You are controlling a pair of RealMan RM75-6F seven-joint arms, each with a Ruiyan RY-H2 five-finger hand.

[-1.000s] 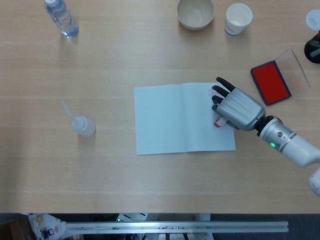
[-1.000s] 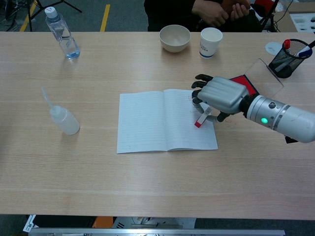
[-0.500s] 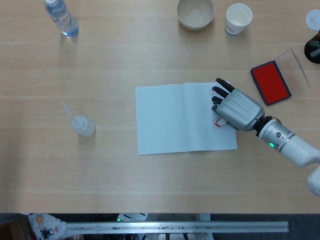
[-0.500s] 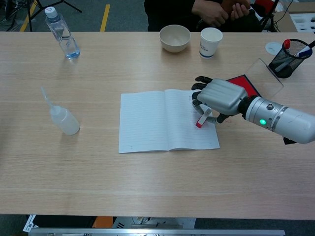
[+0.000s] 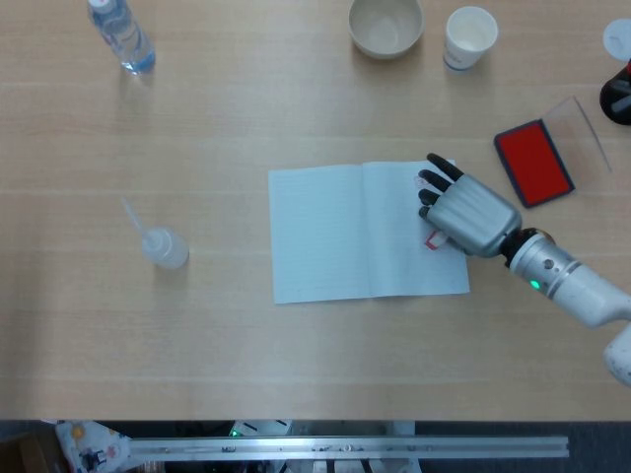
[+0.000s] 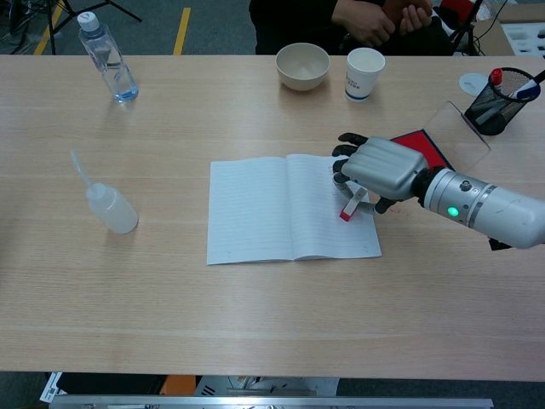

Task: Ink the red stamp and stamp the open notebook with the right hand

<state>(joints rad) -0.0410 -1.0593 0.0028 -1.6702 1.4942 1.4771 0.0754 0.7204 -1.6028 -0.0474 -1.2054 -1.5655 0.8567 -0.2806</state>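
My right hand [image 5: 469, 213] [image 6: 381, 168] hovers low over the right page of the open notebook [image 5: 335, 233] [image 6: 264, 209], palm down, and holds the red stamp [image 5: 432, 239] [image 6: 350, 209]. The stamp's red end points down toward the page; whether it touches the paper cannot be told. A faint red mark [image 5: 418, 181] shows on the page beside the dark fingertips. The red ink pad [image 5: 532, 162] [image 6: 420, 141] lies open to the right of the notebook, partly hidden by the hand in the chest view. My left hand is out of sight.
A squeeze bottle [image 5: 161, 243] [image 6: 107, 204] stands left of the notebook. At the far edge are a water bottle [image 5: 120, 33] [image 6: 106, 56], a bowl [image 5: 385, 25] [image 6: 302, 65] and a paper cup [image 5: 469, 36] [image 6: 364, 72]. A pen holder [image 6: 502, 95] stands far right.
The notebook has slid slightly to the right under the hand. My right hand with the stamp has barely shifted.
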